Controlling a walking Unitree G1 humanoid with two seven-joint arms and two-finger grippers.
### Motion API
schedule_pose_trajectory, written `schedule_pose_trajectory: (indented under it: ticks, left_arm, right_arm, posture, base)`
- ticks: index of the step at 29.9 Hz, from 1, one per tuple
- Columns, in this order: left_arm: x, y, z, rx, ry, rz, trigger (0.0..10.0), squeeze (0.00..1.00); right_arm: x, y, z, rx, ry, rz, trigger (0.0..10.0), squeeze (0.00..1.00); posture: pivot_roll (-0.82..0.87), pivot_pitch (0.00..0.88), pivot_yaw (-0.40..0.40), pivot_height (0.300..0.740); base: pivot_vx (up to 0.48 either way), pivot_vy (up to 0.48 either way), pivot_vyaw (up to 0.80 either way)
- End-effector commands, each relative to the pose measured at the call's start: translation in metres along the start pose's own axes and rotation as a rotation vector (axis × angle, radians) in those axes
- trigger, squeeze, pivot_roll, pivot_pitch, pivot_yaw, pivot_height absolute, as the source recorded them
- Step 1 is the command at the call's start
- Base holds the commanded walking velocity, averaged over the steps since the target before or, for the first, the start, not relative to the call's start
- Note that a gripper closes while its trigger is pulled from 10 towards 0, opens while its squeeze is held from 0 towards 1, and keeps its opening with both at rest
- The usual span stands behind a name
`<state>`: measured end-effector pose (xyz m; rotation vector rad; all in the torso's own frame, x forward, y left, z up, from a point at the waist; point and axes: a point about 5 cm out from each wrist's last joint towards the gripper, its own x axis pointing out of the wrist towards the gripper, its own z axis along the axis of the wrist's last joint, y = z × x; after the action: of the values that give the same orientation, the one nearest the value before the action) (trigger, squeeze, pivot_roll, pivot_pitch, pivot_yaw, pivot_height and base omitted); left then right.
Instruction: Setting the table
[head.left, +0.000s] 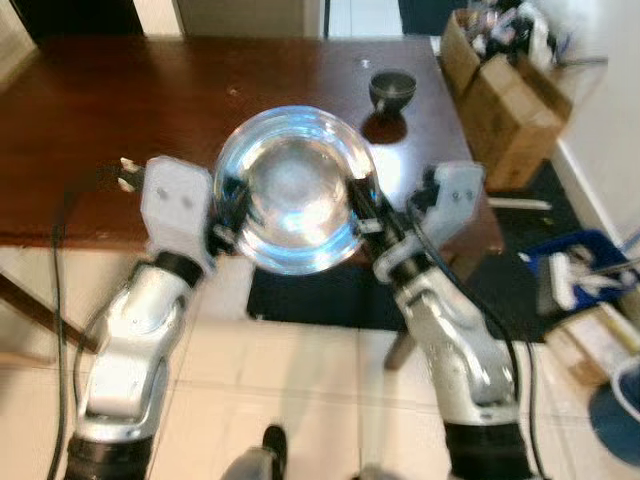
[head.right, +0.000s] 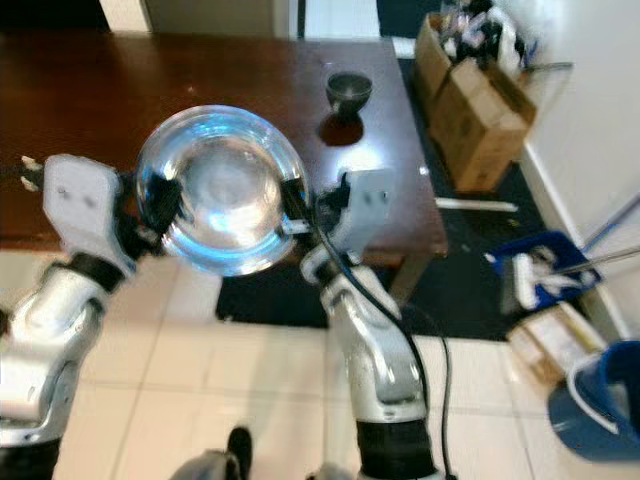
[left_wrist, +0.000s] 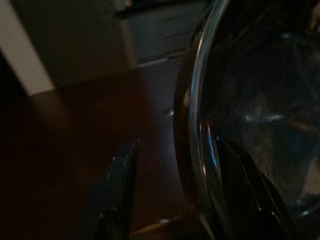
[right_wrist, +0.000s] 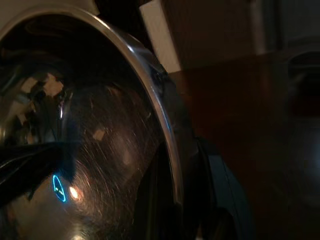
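Observation:
A shiny steel bowl (head.left: 295, 190) hangs over the near edge of the dark wooden table (head.left: 110, 120), held between both grippers. My left gripper (head.left: 225, 215) clamps the bowl's left rim; in the left wrist view one finger (left_wrist: 120, 185) lies outside the bowl (left_wrist: 260, 100) and the other inside. My right gripper (head.left: 365, 205) grips the right rim, with a finger (right_wrist: 220, 195) against the bowl's outer wall (right_wrist: 100, 125). A small dark bowl (head.left: 392, 90) stands on the table's far right part, beyond the steel bowl.
Cardboard boxes (head.left: 505, 90) stand right of the table. A blue bin (head.left: 580, 265) and a blue bucket (head.right: 600, 410) sit on the floor at right. A dark mat (head.left: 310, 295) lies under the table. A black cable (head.left: 58, 250) hangs at left.

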<state>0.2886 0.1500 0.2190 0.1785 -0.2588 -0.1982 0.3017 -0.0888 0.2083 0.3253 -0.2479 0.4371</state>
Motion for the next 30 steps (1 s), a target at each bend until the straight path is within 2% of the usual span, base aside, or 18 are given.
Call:
schedule_pose_trajectory:
  ticks: [1,26,30]
  left_arm:
    - [-0.0051,0.0140,-0.0198,0.013,0.101,0.069,10.0,0.00]
    - [-0.0055,0.0123,-0.0197,0.013,0.102,0.065,10.0,0.00]
    - [-0.0055,0.0115,-0.0197,0.005,0.108,0.064,10.0,0.00]
  right_arm:
    - [-0.0018,-0.0009,0.0155,0.026,-0.093,-0.004,10.0,0.00]
    - [-0.0015,-0.0018,0.0143,0.027,-0.093,-0.015,10.0,0.00]
    - [-0.0014,-0.0022,0.0139,0.028,-0.092,-0.018,10.0,0.00]
  posture:
    - [-0.04,0.053,0.042,0.740]
    - [-0.04,0.053,0.046,0.740]
    - [-0.04,0.053,0.046,0.740]
  base:
    - [-0.326,0.000,0.00]
    - [-0.319,0.000,0.00]
    - [0.000,0.000,0.00]
